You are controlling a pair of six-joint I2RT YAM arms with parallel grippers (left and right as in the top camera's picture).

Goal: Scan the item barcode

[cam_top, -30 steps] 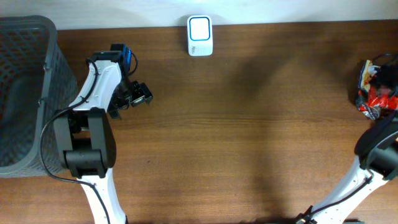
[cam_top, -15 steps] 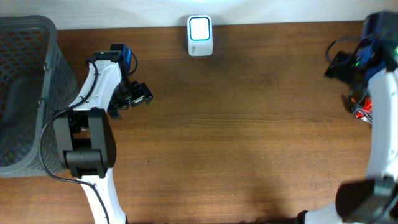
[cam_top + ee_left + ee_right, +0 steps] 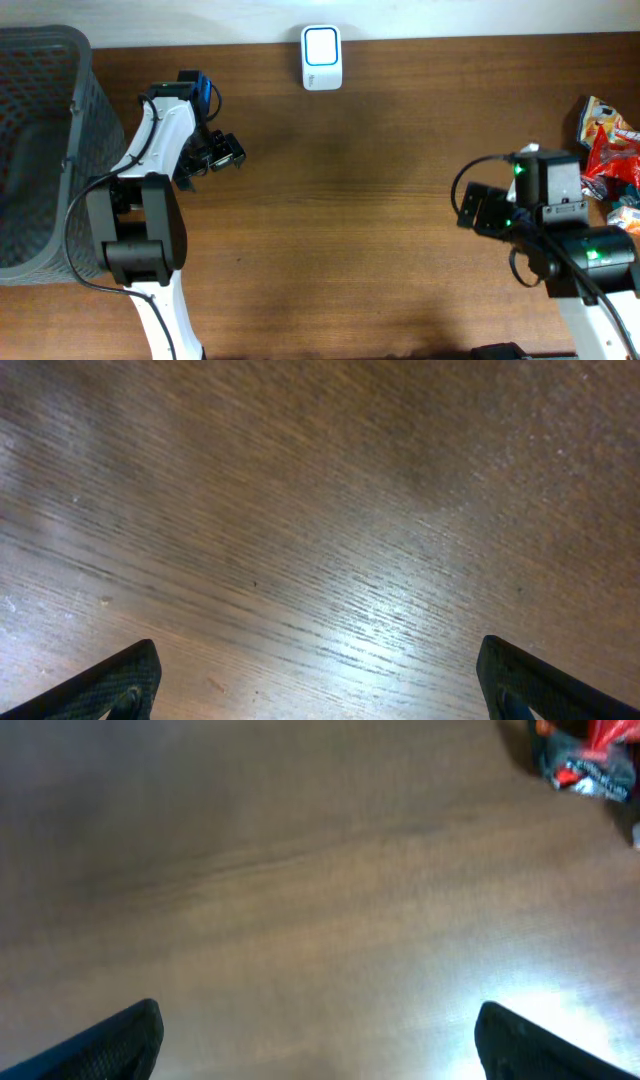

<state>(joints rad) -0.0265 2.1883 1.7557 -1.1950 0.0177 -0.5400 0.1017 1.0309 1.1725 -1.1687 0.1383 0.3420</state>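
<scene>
Both jaws were wide open, nothing held. Left gripper (image 3: 228,152) hung over bare table (image 3: 350,200), near the gray basket (image 3: 78,110) at the left edge. Right gripper (image 3: 472,208) was high on the right over bare wood, pointing left. Red and orange snack packets (image 3: 610,150) lay at the table's right edge, beside the right arm, untouched. White scanner (image 3: 321,57) stood top centre, well apart from both grippers.

Your white left arm (image 3: 158,135) reaches forward from the bottom edge, with its black two-finger left gripper (image 3: 224,152) angled downward, jaws spread wide. Your black-jointed right arm (image 3: 592,258) reaches leftward, and its black right gripper (image 3: 480,209) is equally wide apart.
</scene>
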